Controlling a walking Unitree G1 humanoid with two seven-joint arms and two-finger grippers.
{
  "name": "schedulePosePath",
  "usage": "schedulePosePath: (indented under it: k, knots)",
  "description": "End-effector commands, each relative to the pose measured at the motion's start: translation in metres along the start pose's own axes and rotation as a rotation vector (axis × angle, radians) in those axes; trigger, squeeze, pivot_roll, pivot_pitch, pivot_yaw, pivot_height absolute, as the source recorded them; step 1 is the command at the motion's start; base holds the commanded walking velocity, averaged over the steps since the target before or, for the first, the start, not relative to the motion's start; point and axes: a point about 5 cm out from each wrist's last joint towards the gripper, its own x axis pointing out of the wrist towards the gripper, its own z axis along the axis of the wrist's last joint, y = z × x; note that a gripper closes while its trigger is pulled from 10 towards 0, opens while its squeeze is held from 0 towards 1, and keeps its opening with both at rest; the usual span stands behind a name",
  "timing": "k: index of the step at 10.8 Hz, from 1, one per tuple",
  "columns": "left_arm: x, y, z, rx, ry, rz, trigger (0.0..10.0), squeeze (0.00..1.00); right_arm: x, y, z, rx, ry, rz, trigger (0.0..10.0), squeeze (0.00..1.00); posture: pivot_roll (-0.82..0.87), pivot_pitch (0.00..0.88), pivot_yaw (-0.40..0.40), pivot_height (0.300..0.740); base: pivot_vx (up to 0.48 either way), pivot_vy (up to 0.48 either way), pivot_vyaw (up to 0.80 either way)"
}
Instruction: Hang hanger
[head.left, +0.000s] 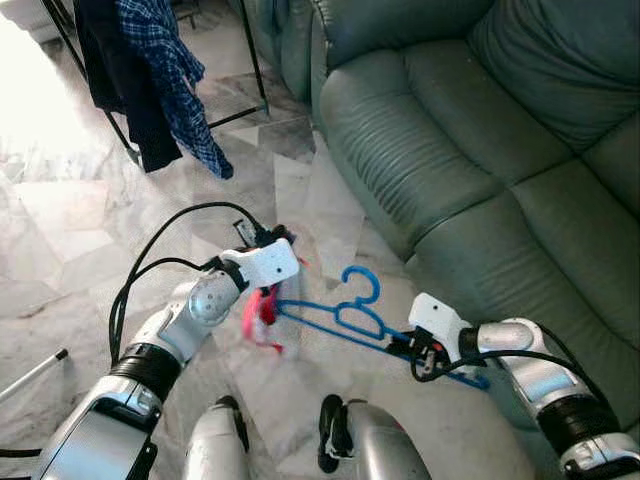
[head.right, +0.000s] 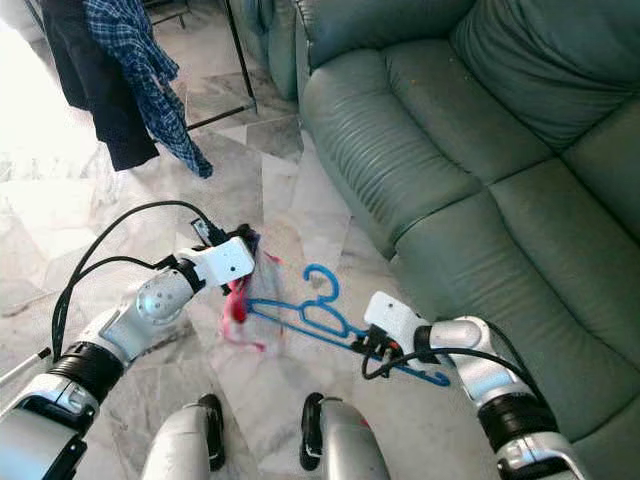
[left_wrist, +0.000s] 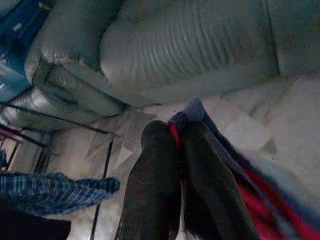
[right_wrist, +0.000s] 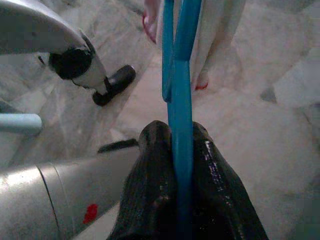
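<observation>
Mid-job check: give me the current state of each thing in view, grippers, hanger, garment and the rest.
Right gripper: shut on the blue hanger.
Blue hanger: held in the air between both arms, hook up, above the floor.
Left gripper: shut on the red and white garment.
Red and white garment: bunched, hanging at the hanger's end.
Clothes rack: standing, checked shirt draped on it.
Sofa: unoccupied.

Left tool (left_wrist: 177, 137): two long black fingers (left_wrist: 150, 185) pressed together w/ a red-and-dark fabric garment (left_wrist: 250, 185) pinched btwn them, cloth trailing off to one side. Beyond the tips, a grey-green padded leather sofa (left_wrist: 180, 45) above pale marble floor tiles (left_wrist: 295, 110). Thin black metal rack legs (left_wrist: 102, 175) cross the floor near a blue plaid shirt (left_wrist: 50, 192).
</observation>
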Motion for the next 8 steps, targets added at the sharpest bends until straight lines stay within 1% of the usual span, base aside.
schedulePosePath:
  k: [1, 2, 4, 5, 6, 7, 8]
  knots:
    - [0.000, 0.001, -0.003, 0.020, 0.019, 0.000, 10.0, 0.00, -0.004, 0.002, -0.012, -0.003, 0.060, -0.006, 10.0, 0.00, -0.05, 0.268, -0.078, 0.740, 0.000, 0.000, 0.00]
    - [0.000, 0.002, -0.005, 0.015, 0.032, 0.007, 10.0, 0.00, -0.010, -0.001, -0.016, -0.006, 0.085, -0.021, 10.0, 0.00, -0.06, 0.268, -0.077, 0.740, 0.000, 0.000, 0.00]
    - [0.000, 0.003, -0.009, 0.024, 0.061, 0.021, 10.0, 0.00, -0.025, -0.014, -0.023, -0.058, 0.158, -0.089, 10.0, 0.00, -0.06, 0.270, -0.075, 0.740, 0.000, 0.000, 0.00]
    - [0.000, 0.002, -0.009, 0.026, 0.066, 0.017, 10.0, 0.00, -0.033, -0.019, -0.025, -0.070, 0.174, -0.123, 10.0, 0.00, -0.06, 0.270, -0.075, 0.740, 0.000, 0.000, 0.00]
    - [-0.001, 0.001, -0.011, 0.024, 0.070, 0.005, 10.0, 0.00, -0.043, -0.021, -0.025, -0.079, 0.176, -0.123, 10.0, 0.00, -0.06, 0.272, -0.072, 0.740, 0.000, 0.000, 0.00]
    - [-0.001, 0.000, -0.011, 0.024, 0.071, -0.003, 10.0, 0.00, -0.048, -0.022, -0.026, -0.085, 0.180, -0.117, 10.0, 0.00, -0.06, 0.274, -0.070, 0.740, 0.000, 0.000, 0.00]
    - [-0.002, -0.003, -0.010, 0.016, 0.058, -0.037, 10.0, 0.00, -0.054, -0.029, -0.019, -0.108, 0.157, -0.148, 10.0, 0.00, -0.06, 0.274, -0.068, 0.740, 0.000, 0.000, 0.00]
